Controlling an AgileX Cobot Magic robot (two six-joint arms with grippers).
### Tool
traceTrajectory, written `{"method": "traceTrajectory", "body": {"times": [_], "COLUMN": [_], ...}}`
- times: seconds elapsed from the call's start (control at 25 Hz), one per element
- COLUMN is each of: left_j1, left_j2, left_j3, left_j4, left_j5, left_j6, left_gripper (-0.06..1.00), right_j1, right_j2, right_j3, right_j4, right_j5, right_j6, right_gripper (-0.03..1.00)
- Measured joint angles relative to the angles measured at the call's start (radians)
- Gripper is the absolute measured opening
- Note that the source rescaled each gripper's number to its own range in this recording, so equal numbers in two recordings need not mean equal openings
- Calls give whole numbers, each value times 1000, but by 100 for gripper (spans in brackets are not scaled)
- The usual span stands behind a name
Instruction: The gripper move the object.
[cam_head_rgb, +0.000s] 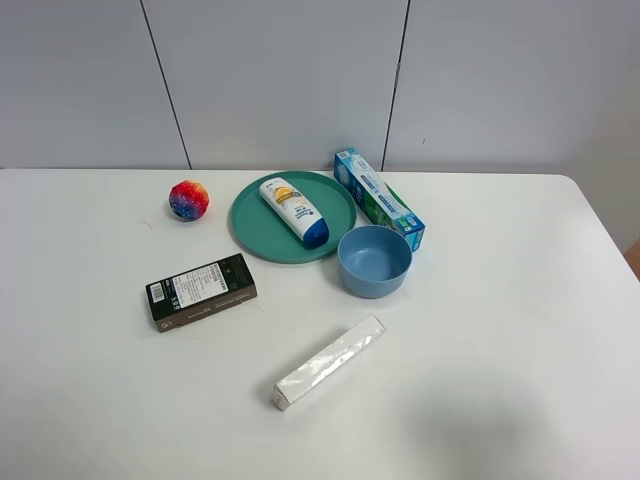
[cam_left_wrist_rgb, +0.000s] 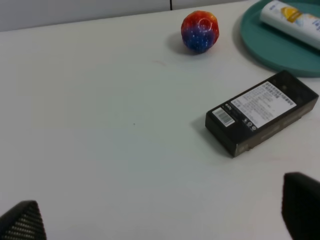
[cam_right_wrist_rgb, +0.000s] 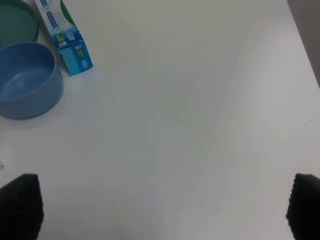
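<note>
Object: the white tube-shaped bottle with a dark blue cap and a yellow-orange label lies on its side on the teal plate, cap end toward the near rim and the blue bowl. No gripper touches it.
Plate: it sits on the white table, toward the back and near the middle; in the left wrist view only part of its rim and the bottle's white end show at the edge.
Blue bowl: the blue bowl stands upright just beside the plate, on its right in the high view, and holds nothing that can be seen.
Toothpaste box: the blue-green toothpaste box lies flat behind the bowl, one end close to the bowl's rim, its length running back along the plate's right side.
Ball: a red, blue and orange ball rests on the table just left of the plate.
Black box: a black box with a white printed label lies flat in front of the ball, well apart from the bottle.
Long box: a long white-silver box lies at a slant near the front of the table.
Left gripper: the left gripper shows its two black fingertips far apart over bare table, empty.
Right gripper: the right gripper also has its fingertips spread wide, empty, over bare table to the right of the bowl.
</note>
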Motion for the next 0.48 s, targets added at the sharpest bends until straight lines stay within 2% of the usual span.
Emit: {"method": "traceTrajectory", "body": {"times": [0.48], "left_j1": [0], "left_j2": [0], "left_j3": [0], "left_j4": [0], "left_j5": [0], "left_j6": [0], "left_gripper": [100], "right_j1": [0], "right_j2": [0], "right_j3": [0], "right_j4": [-3], "right_j5": [0], "right_j6": [0], "right_gripper": [96]}}
